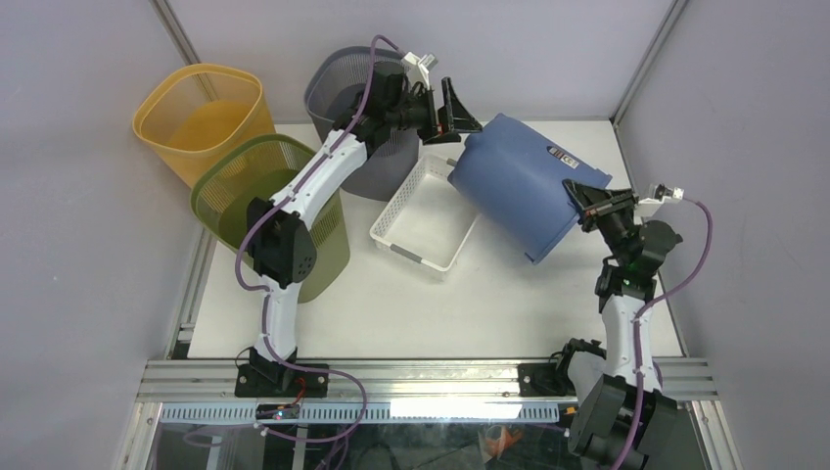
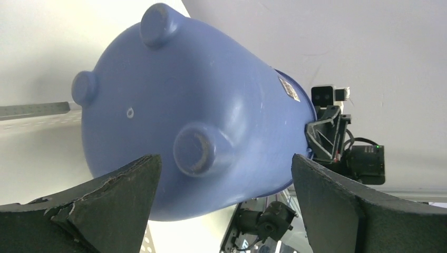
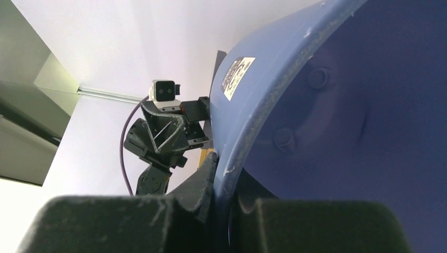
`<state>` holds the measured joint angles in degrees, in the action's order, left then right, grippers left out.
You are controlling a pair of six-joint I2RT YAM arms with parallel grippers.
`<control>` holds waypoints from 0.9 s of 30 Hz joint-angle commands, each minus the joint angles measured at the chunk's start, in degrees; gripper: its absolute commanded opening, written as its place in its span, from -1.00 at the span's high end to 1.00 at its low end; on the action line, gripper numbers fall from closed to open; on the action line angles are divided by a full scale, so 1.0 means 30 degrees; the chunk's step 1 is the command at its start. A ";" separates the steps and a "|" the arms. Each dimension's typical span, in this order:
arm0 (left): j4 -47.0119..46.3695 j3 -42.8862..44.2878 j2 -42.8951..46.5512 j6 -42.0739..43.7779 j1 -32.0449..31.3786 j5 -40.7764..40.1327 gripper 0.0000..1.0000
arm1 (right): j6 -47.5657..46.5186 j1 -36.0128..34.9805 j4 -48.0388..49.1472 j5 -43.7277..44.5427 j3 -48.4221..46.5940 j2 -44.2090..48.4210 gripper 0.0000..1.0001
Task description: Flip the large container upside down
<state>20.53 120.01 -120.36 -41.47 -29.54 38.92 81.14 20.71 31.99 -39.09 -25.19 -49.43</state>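
The white worktop (image 1: 411, 313) carries 1 white slotted plastic tray (image 1: 431, 220) near its middle, a grey mesh bin (image 1: 333, 98) at the far-left corner and a green mesh bin (image 1: 230, 186) at the left edge. Whether the tilted large blue plastic container (image 1: 519, 181) touches the worktop is unclear.

You have the bin (image 1: 519, 186) just right of the tray (image 1: 431, 220) on the counter (image 1: 489, 304). Left of the tray stand a far basket (image 1: 333, 90), a left basket (image 1: 201, 117) and a near basket (image 1: 230, 181).
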 commanded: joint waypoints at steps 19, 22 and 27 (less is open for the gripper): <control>0.1652 0.2028 0.1116 0.0554 0.1462 0.0792 -0.98 | -0.7155 0.0040 -1.4235 0.1455 -1.0071 0.0037 1.00; 0.1670 0.1566 0.1351 0.0930 0.1146 0.1434 -0.98 | -0.6968 0.0075 -1.3633 0.2170 -1.0036 -0.0057 1.00; 0.3211 0.0201 0.2223 0.3048 -0.0290 0.0563 -0.98 | -0.8532 0.0143 -1.5689 0.5387 -1.1765 -0.0072 1.00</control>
<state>26.50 122.85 -119.52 -37.52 -26.59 40.47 59.27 20.71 -15.62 -31.22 -53.45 -50.57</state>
